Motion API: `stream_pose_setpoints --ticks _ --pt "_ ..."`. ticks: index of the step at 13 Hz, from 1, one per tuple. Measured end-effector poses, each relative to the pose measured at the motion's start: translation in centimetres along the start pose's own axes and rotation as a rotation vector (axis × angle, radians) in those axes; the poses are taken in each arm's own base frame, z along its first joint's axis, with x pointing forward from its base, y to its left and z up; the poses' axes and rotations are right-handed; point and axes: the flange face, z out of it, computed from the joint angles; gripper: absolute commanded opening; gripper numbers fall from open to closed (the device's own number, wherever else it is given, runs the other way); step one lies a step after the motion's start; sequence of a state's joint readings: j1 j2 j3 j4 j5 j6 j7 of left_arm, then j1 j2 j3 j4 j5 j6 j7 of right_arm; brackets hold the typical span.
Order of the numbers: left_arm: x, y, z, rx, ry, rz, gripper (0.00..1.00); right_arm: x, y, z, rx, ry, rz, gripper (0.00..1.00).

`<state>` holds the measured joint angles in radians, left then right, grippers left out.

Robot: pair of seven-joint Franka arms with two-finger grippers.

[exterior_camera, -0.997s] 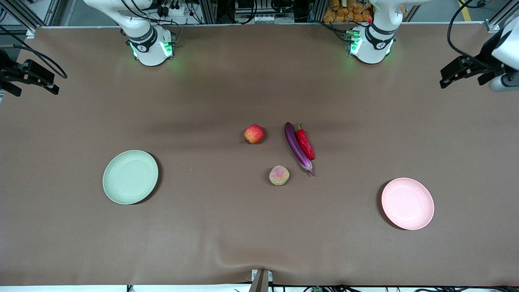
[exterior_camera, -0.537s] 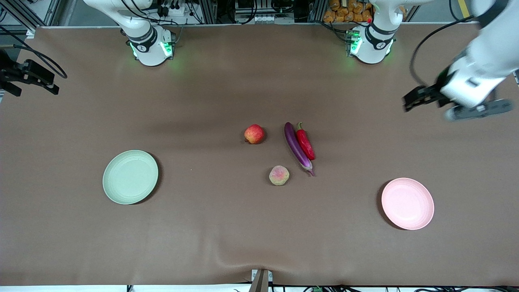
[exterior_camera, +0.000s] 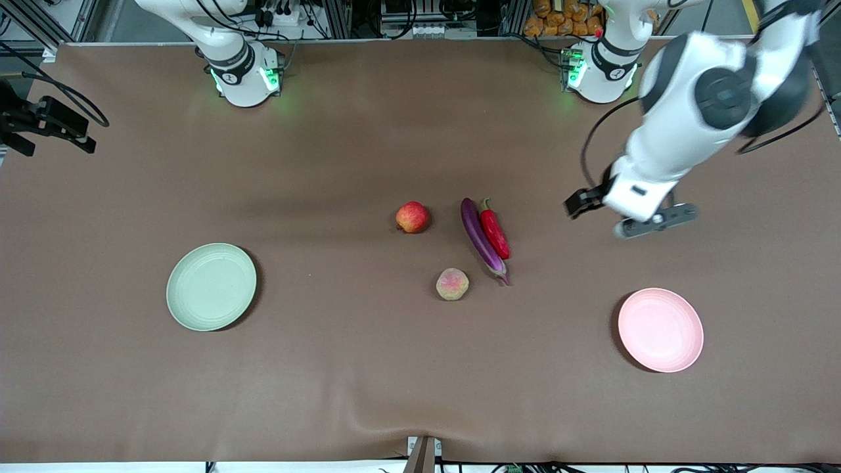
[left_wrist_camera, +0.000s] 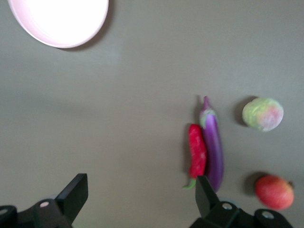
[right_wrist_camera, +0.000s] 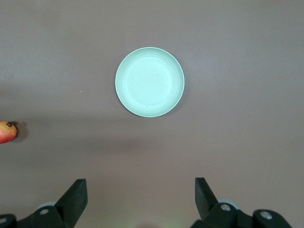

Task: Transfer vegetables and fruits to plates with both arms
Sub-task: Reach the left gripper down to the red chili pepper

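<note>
Moving left gripper [exterior_camera: 581,202] toward chili pepper [exterior_camera: 495,229], jaws apart, right arm waiting

No text, label or number is legible.

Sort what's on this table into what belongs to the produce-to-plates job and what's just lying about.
Part of the job:
- eggplant
- chili pepper, lying against it
- pomegranate
- peach
- green plate
- pink plate
- left pincer, open, over bare cloth
- right pincer, open, waiting

Just lying about:
- brown table cloth
- nothing else loose on it
</note>
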<state>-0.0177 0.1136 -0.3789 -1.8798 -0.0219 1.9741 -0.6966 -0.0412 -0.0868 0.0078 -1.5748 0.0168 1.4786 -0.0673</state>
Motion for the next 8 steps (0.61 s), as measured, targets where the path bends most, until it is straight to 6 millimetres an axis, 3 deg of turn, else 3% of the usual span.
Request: stream_pose_setpoints --ticks 5,8 --pt "-4.7 7.4 9.2 0.050 0.002 -0.107 1.00 0.0 -0.7 0.0 0.000 0.000 -0.014 1.00" --pt "-6.5 9.1 14.3 0.029 0.025 -0.134 0.96 0.0 -0.8 0.0 0.000 0.000 -0.014 1.00"
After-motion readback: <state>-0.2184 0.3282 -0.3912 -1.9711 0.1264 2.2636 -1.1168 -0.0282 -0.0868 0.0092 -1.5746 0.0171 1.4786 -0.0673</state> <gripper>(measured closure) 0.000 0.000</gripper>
